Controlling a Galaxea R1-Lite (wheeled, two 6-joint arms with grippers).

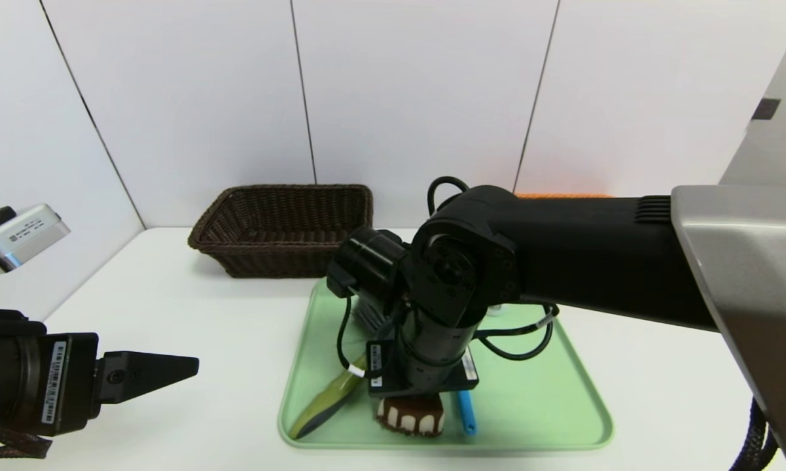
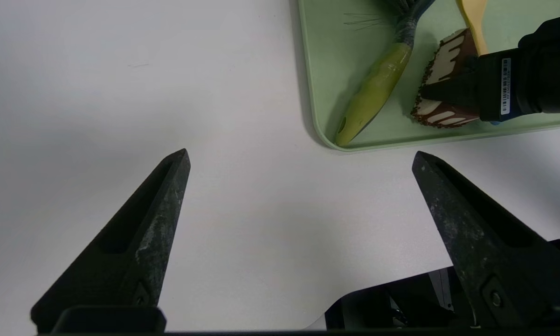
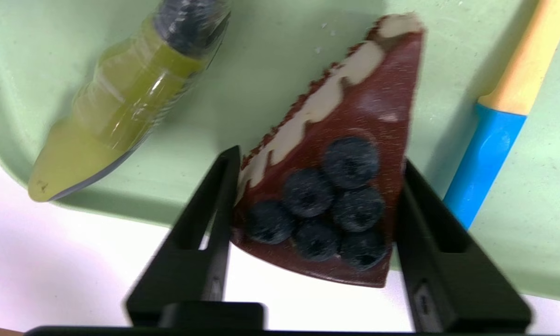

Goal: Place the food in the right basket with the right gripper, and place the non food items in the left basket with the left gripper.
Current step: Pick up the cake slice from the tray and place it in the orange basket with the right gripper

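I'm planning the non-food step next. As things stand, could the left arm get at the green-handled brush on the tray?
Probably not cleanly yet: the green-handled brush lies clear on the pale green tray, but the right tool straddles the chocolate cake wedge right beside it. The left tool hovers open off-tray.

Right arm blocks much of the tray; several things show only in part.

In the head view the right arm (image 1: 471, 275) covers the cake (image 1: 411, 415) top, most of the brush (image 1: 327, 400) bristles and all of the spoon (image 1: 466, 412) but its blue handle end; the orange basket (image 1: 563, 195) shows only as a strip of rim above the arm. The right gripper's fingers cannot be seen there. In the right wrist view the spoon bowl and brush bristles are cut off at the edge.
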